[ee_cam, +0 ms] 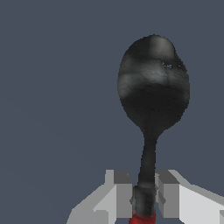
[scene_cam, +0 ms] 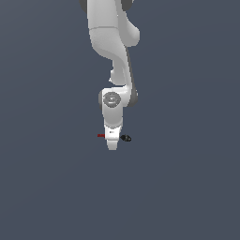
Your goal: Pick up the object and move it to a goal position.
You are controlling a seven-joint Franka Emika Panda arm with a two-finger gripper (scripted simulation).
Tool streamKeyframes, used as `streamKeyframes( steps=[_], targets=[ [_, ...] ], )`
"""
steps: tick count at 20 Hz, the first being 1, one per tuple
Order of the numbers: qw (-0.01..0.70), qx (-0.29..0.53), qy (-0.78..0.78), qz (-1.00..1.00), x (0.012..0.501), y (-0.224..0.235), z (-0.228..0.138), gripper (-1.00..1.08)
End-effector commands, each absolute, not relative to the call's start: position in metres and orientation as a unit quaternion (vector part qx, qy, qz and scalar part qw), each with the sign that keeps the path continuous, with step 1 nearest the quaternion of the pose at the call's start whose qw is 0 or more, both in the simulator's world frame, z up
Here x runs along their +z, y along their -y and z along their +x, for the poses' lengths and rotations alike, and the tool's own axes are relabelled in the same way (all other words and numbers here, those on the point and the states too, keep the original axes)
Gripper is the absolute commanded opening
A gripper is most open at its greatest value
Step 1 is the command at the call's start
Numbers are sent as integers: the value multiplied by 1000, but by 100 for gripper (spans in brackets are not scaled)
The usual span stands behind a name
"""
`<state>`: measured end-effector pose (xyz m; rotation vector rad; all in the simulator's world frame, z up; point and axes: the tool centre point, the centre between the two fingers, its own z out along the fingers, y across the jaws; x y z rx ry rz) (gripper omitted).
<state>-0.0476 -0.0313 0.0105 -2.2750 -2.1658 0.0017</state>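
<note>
Exterior view: we list one white arm [scene_cam: 112, 37], end effector [scene_cam: 112, 144] pointing down. The object [scene_cam: 125, 138] lies crosswise behind it, red end at the view's left, black knob at the right.

Wrist view: we record the end effector [ee_cam: 144, 197] closed narrow on the object [ee_cam: 153, 87], fingers [ee_cam: 122, 192] touching its dark shaft just above the red end.

A plain, even slate-grey surface [scene_cam: 187, 187] is filling both views, looking flat and unmarked, and whether the spoon-like tool [scene_cam: 125, 138] is resting on it cannot be told.
</note>
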Motion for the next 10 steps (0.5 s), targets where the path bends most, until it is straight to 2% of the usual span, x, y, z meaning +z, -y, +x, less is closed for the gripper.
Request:
streamKeyframes(
  steps=[1, 10],
  targets=[
    [0, 0, 689, -724, 10, 32, -47, -100],
    [0, 0, 689, -724, 13, 32, -48, -100]
  ],
)
